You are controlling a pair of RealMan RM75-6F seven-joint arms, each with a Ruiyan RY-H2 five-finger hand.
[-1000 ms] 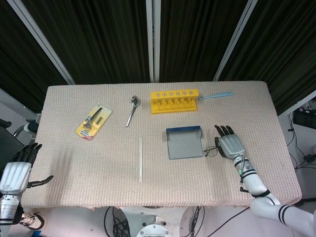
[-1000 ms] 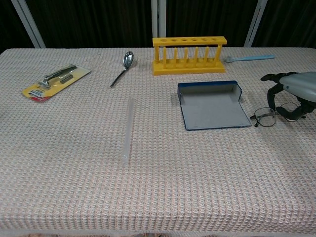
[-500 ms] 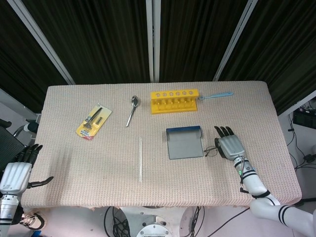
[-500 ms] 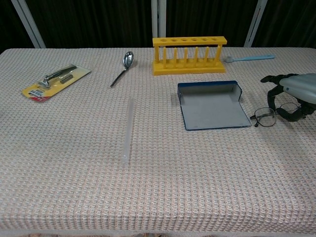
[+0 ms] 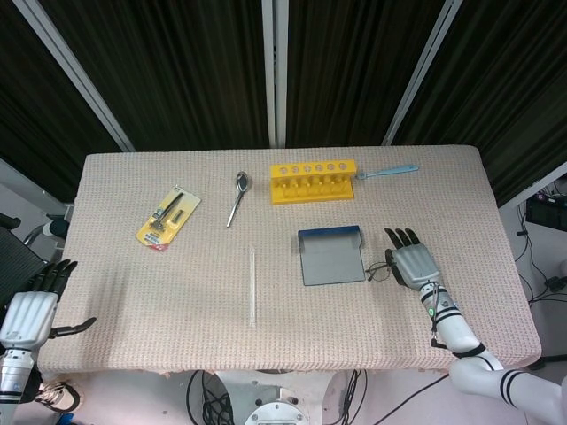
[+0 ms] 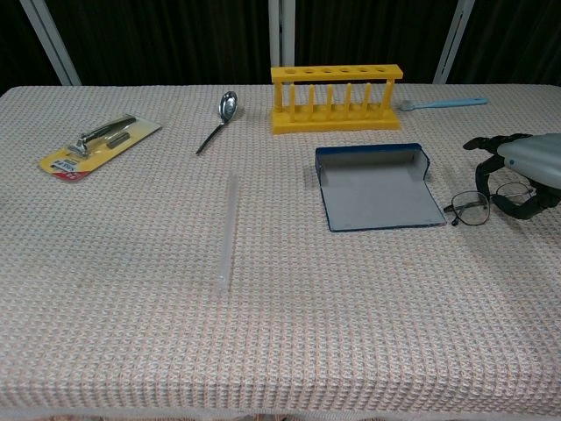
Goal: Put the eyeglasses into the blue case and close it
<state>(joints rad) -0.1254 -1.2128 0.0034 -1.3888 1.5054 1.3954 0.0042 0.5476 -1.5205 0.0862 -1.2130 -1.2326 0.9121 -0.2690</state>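
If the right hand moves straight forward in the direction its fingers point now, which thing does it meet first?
Probably the light blue handled tool: the right hand points toward the table's far edge, and the tool lies across that strip of cloth. The eyeglasses lie under and beside it, the blue case off to its side.

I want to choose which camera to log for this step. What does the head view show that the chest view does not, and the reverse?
Only the head view shows the left robot hand, off the table's near-left corner, holding nothing, plus the whole table outline and the right forearm.

Only the chest view shows the side-on detail: the right robot hand arched over the eyeglasses, with the lenses visible beneath its fingers.

Both show the open blue case, yellow test tube rack, spoon, packaged razor, clear tube and light blue handled tool.
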